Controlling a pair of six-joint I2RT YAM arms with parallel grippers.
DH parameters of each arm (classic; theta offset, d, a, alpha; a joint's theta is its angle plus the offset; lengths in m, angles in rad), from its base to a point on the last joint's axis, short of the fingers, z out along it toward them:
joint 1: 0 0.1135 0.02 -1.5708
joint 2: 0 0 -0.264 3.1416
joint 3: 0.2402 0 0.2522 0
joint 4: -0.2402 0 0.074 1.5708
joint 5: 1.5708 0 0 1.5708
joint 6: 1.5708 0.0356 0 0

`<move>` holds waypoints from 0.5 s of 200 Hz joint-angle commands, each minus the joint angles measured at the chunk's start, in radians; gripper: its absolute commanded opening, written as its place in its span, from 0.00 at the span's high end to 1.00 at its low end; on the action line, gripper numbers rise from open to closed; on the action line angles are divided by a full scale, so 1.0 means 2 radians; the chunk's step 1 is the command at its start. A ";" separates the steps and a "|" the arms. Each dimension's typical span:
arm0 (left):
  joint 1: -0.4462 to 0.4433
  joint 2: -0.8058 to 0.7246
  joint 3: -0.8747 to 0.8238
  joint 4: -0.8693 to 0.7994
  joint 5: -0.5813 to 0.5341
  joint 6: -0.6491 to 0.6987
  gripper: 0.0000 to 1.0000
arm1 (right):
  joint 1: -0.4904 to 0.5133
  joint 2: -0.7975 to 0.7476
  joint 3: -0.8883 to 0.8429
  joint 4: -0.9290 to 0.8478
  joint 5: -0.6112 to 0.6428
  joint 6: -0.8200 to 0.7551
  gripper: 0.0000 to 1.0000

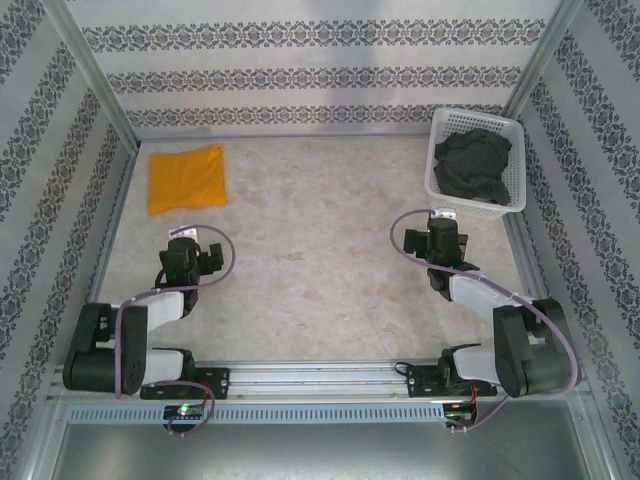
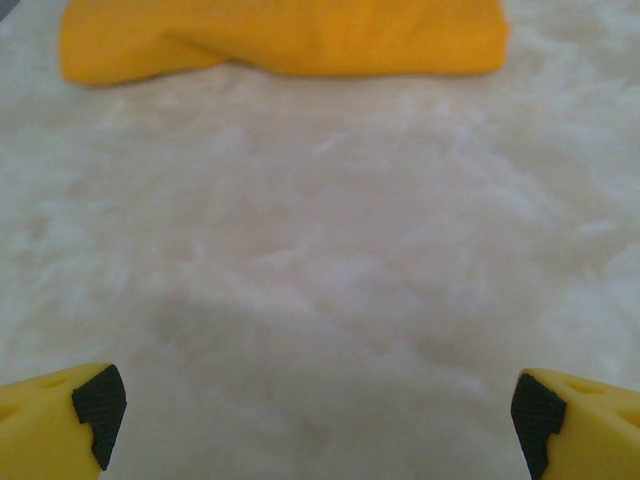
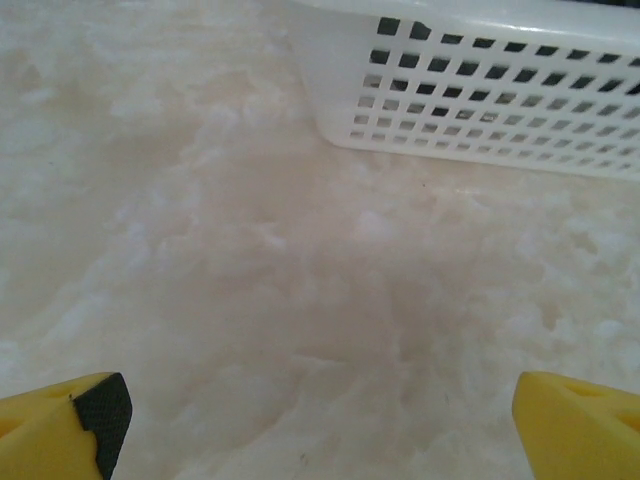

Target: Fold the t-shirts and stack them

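Observation:
A folded orange-yellow t-shirt [image 1: 186, 178] lies flat at the back left of the table; its near edge [image 2: 285, 40] crosses the top of the left wrist view. A crumpled charcoal grey t-shirt [image 1: 472, 165] sits inside the white basket [image 1: 436, 190] at the back right. My left gripper [image 1: 185, 238] hovers just in front of the orange shirt, open, with bare table between its yellow fingers [image 2: 60, 415]. My right gripper [image 1: 440, 222] stands open just short of the basket's near wall [image 3: 480, 95], nothing between its fingers [image 3: 65, 420].
Patterned walls close in the table on the left, back and right. The pale marbled tabletop [image 1: 310, 260] stretches between the two arms. A metal rail [image 1: 310, 375] carrying both arm bases runs along the near edge.

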 commanded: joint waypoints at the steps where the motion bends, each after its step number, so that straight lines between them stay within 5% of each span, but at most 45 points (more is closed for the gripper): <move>1: 0.006 0.048 0.027 0.156 0.030 0.023 0.00 | -0.015 0.021 0.000 0.140 -0.021 -0.055 0.02; 14: 0.006 0.092 0.029 0.186 0.051 0.030 0.00 | -0.024 0.052 0.006 0.175 -0.037 -0.070 0.02; 27: 0.006 0.142 0.002 0.299 0.056 0.037 0.00 | -0.045 0.080 -0.001 0.212 -0.068 -0.050 0.02; 40: 0.006 0.111 0.006 0.234 0.038 0.023 0.00 | -0.058 0.087 -0.023 0.253 -0.088 -0.043 0.02; 57: 0.005 0.132 0.016 0.254 0.055 0.034 0.00 | -0.060 0.108 -0.058 0.344 -0.093 -0.041 0.02; 67: 0.007 0.119 0.036 0.193 0.047 0.024 0.00 | -0.064 0.097 -0.063 0.330 -0.092 -0.037 0.02; 100: 0.008 0.129 0.015 0.250 0.032 0.020 0.00 | -0.059 0.099 -0.053 0.300 -0.075 -0.040 0.02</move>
